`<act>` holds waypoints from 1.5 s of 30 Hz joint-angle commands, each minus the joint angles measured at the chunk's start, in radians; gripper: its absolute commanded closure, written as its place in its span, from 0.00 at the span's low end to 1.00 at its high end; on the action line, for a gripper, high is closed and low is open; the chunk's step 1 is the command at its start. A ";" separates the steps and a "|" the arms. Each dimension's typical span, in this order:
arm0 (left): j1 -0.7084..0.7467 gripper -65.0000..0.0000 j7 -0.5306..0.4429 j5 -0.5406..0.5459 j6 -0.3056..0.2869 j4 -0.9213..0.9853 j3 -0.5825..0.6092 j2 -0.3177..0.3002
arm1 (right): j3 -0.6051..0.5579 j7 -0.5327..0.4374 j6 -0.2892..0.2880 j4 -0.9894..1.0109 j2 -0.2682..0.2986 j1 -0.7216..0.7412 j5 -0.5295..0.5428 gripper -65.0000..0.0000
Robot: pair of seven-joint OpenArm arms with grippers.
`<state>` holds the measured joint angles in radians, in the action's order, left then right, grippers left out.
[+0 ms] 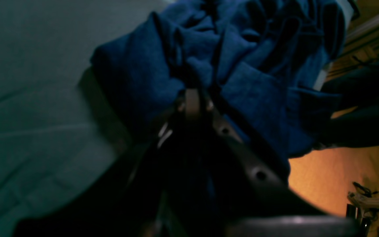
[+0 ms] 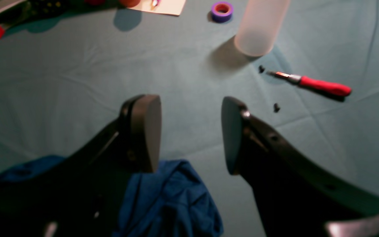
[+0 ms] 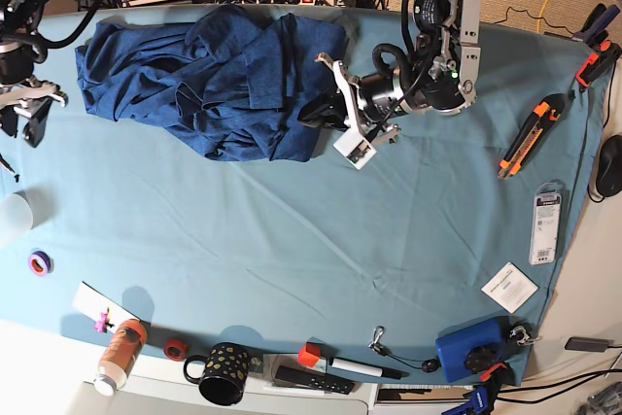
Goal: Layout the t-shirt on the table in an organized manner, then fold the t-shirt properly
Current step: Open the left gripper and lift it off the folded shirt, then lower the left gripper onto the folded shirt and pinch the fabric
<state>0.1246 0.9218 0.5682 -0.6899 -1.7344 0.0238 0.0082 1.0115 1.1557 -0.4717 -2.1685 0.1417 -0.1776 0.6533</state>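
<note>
Base view shows the big tabletop (image 3: 292, 269) first, covered in a light teal cloth, and it fills most of the frame. The t-shirt (image 3: 209, 80) is the next biggest thing. It lies bunched up in the upper left of the frame, dark blue and full of folds. Its long side runs left to right across the picture, from the far left edge to just right of the middle.

The left hand (image 3: 326, 109) is at the right end of the t-shirt, near the top middle of the frame. It is closed on a bit of the shirt's edge there. In the left wrist view the left hand's jaws meet around a pinch of blue cloth, and the rest of the shirt heaps up toward the top of that frame.

The right hand (image 3: 24, 114) is at the far left edge of the frame, just past the left end of the t-shirt. In the right wrist view its fingers stand wide apart with nothing between them. A blue flap of the t-shirt sits at the bottom of that frame, under and behind the fingers, not between them.

So each hand is at one end of the shirt's long side. The left hand already has its end. The right hand is close to the other end but would need to turn back toward the cloth to catch it.

Smaller things, a red-handled tool (image 2: 317, 85) and a purple tape roll (image 2: 222, 11), lie well away from the shirt.
</note>
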 commanded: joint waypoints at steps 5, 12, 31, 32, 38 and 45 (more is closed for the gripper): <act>-0.002 1.00 -0.021 0.022 -0.008 -0.017 0.000 0.006 | 0.002 -0.008 -0.004 -0.016 0.031 0.003 0.012 0.55; 0.011 1.00 -0.022 0.022 -0.008 -0.017 0.007 0.008 | 0.002 -0.007 -0.003 -0.016 0.038 0.003 0.048 0.55; 0.028 1.00 -0.014 -0.027 -0.008 -0.013 0.200 0.008 | 0.002 -0.003 -0.004 -0.016 0.038 0.003 0.084 0.55; 0.028 1.00 -0.013 -0.039 -0.008 -0.013 0.223 0.008 | 0.002 -0.003 -0.004 -0.016 0.038 0.003 0.084 0.55; 0.028 1.00 -0.013 -0.060 -0.008 -0.013 0.395 0.008 | 0.002 -0.003 -0.004 -0.016 0.038 0.003 0.083 0.55; 0.013 1.00 -0.005 0.016 -0.008 -0.021 0.543 0.009 | 0.002 -0.003 -0.004 -0.016 0.038 0.003 0.084 0.55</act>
<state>0.1490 0.9348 0.5636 -0.6899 -1.7340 0.5678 0.0055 1.0115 1.1748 -0.4717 -2.1685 0.1631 -0.1776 0.7235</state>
